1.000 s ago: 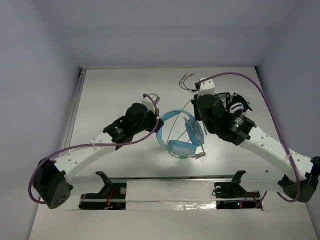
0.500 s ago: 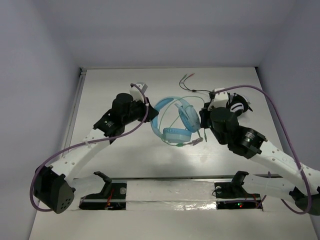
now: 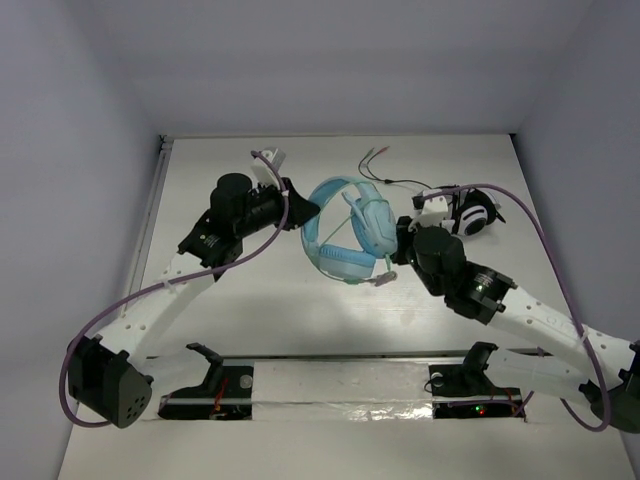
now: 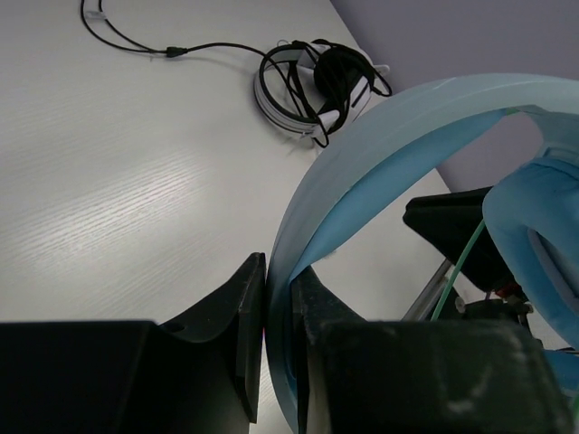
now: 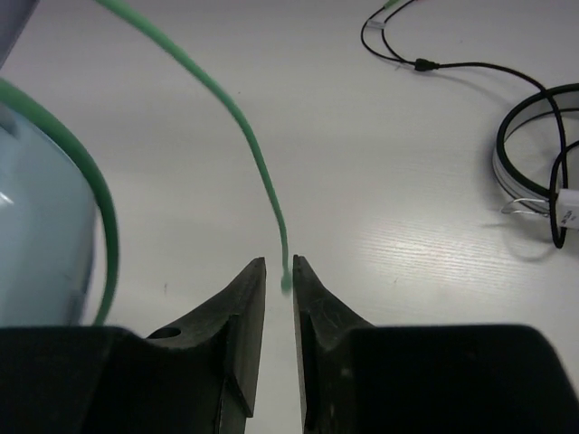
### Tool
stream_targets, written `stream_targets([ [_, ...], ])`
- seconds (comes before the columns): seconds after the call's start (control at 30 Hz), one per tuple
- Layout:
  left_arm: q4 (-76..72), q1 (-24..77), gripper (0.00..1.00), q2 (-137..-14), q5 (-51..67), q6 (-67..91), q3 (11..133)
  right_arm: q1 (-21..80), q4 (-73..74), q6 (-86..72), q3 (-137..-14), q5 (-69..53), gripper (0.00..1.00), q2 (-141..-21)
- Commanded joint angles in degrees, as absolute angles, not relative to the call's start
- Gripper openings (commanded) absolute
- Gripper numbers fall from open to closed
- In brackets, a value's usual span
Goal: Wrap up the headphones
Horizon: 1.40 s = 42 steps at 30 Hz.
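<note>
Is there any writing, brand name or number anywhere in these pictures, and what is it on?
No text can be read.
The small white tag by the smaller black-and-white headphones: too blurred to read.
The large light-blue over-ear headphones: no lettering shows.

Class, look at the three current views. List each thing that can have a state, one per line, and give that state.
headphones: gripped by the headband, cable wound around them.
green cable: one end loose, running down between the right claw's fingers.
left claw: shut on the headband.
right claw: slightly open, not pinching the cable.
small headphones: lying on the table, untouched.
dark cable: trailing loose over the table.
</note>
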State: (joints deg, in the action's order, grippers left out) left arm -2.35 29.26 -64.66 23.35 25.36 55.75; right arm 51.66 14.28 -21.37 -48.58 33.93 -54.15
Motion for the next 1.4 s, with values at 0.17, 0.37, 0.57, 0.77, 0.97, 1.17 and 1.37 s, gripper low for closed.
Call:
stream_targets([
  [0.17, -13.89, 29.44, 0.0, -62.58, 21.98, 33.57, 60.47, 51.59, 4.31, -27.68, -40.97, 31.3, 0.3, -48.96],
  [0.37, -13.1, 29.44, 0.0, -62.14, 19.6, 33.22, 58.98, 51.59, 9.4, -32.78, -39.29, 34.17, 0.36, -44.4],
  [0.57, -9.24, 32.59, 0.0, -61.79, 12.78, 29.45, 58.18, 51.59, 19.41, -40.07, -40.6, 42.08, 0.51, -39.12],
  [0.77, -7.12, 39.71, 0.0, -61.79, 6.07, 28.65, 56.0, 51.59, 27.33, -44.82, -43.15, 50.35, 0.67, -34.19],
  [0.97, -9.93, 43.95, 0.0, -62.75, 5.62, 30.58, 49.49, 51.59, 31.38, -45.53, -45.96, 53.44, 0.79, -31.29],
  [1.17, -14.06, 44.56, 0.0, -65.91, 2.4, 32.34, 46.14, 51.59, 28.22, -42.81, -45.79, 51.77, 0.81, -32.08],
  [1.37, -17.57, 42.63, 0.0, -71.97, -6.39, 33.75, 47.81, 51.59, 26.72, -42.71, -45.09, 48.7, 0.83, -35.51],
])
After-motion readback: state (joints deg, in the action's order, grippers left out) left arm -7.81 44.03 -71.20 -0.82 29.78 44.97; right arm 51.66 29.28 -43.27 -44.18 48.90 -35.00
